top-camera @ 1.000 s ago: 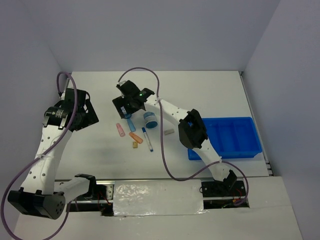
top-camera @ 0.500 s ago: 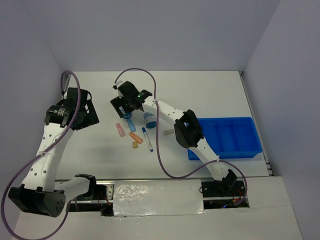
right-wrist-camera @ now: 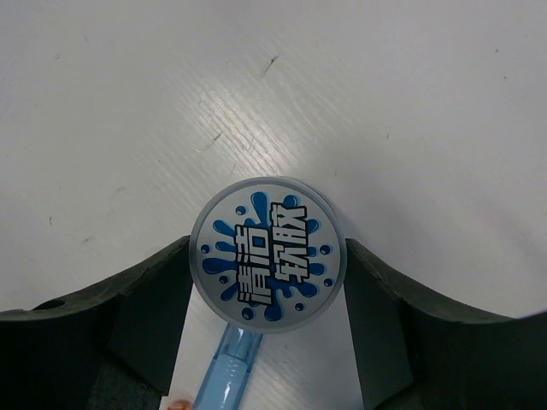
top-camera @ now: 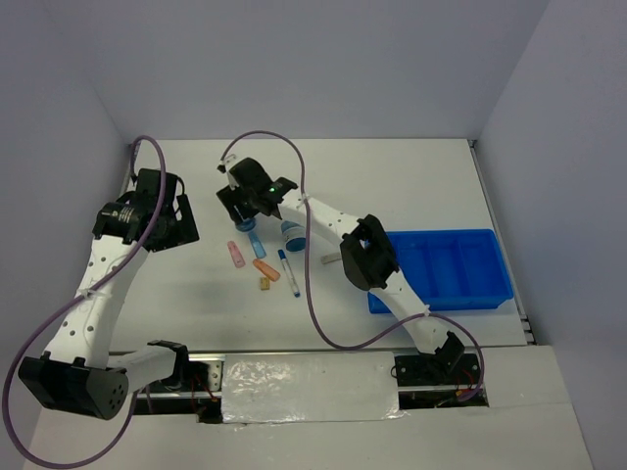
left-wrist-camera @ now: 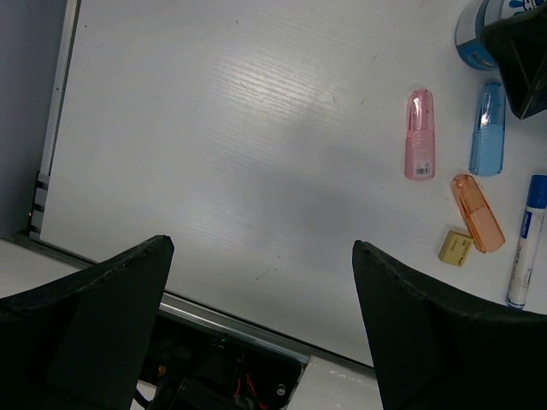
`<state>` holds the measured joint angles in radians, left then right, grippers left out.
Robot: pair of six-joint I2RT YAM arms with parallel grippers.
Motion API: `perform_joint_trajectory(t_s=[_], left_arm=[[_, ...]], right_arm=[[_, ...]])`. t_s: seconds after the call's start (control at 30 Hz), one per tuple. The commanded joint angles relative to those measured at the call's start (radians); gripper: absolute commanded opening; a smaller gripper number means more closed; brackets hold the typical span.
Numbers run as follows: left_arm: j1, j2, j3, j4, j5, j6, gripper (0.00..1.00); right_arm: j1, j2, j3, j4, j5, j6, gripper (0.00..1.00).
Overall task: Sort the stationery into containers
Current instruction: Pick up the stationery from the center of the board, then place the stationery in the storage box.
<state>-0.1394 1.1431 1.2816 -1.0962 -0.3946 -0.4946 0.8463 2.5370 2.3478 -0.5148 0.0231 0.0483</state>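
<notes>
Between the right gripper's (right-wrist-camera: 267, 329) wide-open fingers sits a round jar (right-wrist-camera: 267, 264) on the table (right-wrist-camera: 410, 102). It looks light, hard and smooth; squeeze its round sides.

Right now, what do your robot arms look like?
Both arms are white with small holes along the links and chunky black joints. A purple cable loops along each. The left gripper and right gripper are black with wedge-shaped fingers. A small green light glows on the right wrist.

Bright even light, soft shadows, sharp
</notes>
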Motion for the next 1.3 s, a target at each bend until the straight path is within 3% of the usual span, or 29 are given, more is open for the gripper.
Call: perform_joint_trajectory(t_s=[0.0, 0.17, 0.27, 0.4, 0.43, 0.47, 0.6, 0.7, 0.83, 0.97, 1.27], left_arm=[[-0.008, -0.002, -0.004, 0.022, 0.002, 0.036, 0.99], [-0.011, 0.004, 0.013, 0.045, 0.026, 0.036, 1.00], [-0.019, 0.010, 0.022, 0.068, 0.080, 0.054, 0.99], [-0.026, 0.012, 0.025, 0.146, 0.132, 0.061, 0.99], [-0.026, 0.020, 0.024, 0.162, 0.149, 0.056, 0.99], [-0.026, 0.026, 0.024, 0.176, 0.160, 0.048, 0.99], [-0.038, 0.063, -0.004, 0.248, 0.240, -0.005, 0.99], [-0.092, 0.124, -0.001, 0.278, 0.266, -0.042, 0.99], [-0.201, 0.205, 0.065, 0.277, 0.228, -0.088, 0.99], [-0.311, 0.285, 0.105, 0.302, 0.194, -0.133, 0.99], [-0.376, 0.472, 0.217, 0.314, 0.198, -0.200, 0.99]], right_arm=[[-0.004, -0.061, -0.002, 0.136, -0.012, -0.018, 0.23], [-0.075, -0.324, -0.166, 0.387, -0.236, 0.064, 0.21], [-0.151, -0.450, -0.182, 0.401, -0.290, 0.113, 0.21], [-0.233, -0.607, -0.224, 0.110, -0.010, 0.111, 0.21], [-0.257, -0.697, -0.317, 0.007, 0.138, 0.123, 0.20], [-0.271, -0.751, -0.376, -0.035, 0.188, 0.139, 0.18], [-0.323, -1.120, -0.831, -0.094, 0.256, 0.231, 0.17], [-0.329, -1.294, -1.012, -0.109, 0.261, 0.261, 0.19], [-0.343, -1.400, -1.146, -0.166, 0.334, 0.314, 0.19], [-0.355, -1.436, -1.269, -0.114, 0.342, 0.320, 0.21], [-0.389, -1.351, -1.427, 0.067, 0.307, 0.305, 0.24]])
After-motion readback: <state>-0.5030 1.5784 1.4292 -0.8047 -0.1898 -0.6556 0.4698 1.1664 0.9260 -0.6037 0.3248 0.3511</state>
